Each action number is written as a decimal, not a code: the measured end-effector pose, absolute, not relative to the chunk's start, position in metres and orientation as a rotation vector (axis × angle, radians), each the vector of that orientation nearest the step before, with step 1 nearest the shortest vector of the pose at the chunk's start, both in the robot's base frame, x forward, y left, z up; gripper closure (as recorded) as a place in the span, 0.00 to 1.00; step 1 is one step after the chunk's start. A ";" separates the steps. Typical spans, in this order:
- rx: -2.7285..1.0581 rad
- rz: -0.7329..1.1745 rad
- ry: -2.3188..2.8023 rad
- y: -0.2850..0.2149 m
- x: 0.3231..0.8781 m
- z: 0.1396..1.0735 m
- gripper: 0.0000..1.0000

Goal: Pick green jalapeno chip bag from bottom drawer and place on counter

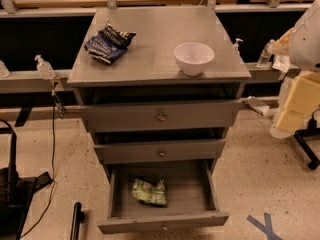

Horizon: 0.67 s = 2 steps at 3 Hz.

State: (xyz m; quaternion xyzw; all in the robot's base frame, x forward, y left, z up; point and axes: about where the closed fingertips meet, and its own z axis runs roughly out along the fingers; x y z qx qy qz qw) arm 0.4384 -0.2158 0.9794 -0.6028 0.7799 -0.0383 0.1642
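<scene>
The green jalapeno chip bag (149, 191) lies crumpled on the floor of the bottom drawer (162, 220), slightly left of its middle. The drawer is pulled fully out toward me. The counter (155, 39) is the flat grey top of the cabinet. It carries a dark blue-black chip bag (109, 43) at the left and a white bowl (193, 58) at the front right. My gripper is at the right edge of the view, and nothing of it is near the bag or the drawer.
The two upper drawers (161, 117) with round knobs are slightly ajar. My bulky white and pale-yellow gripper (301, 74) fills the right edge. A black stand (10, 184) and a black post (76, 219) are at the lower left. Bottles stand on the side rails.
</scene>
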 end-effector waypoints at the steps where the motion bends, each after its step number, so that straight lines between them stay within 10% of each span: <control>1: -1.718 -0.109 2.223 -0.216 0.438 0.979 0.00; 2: -1.743 -0.049 2.224 -0.207 0.443 0.961 0.00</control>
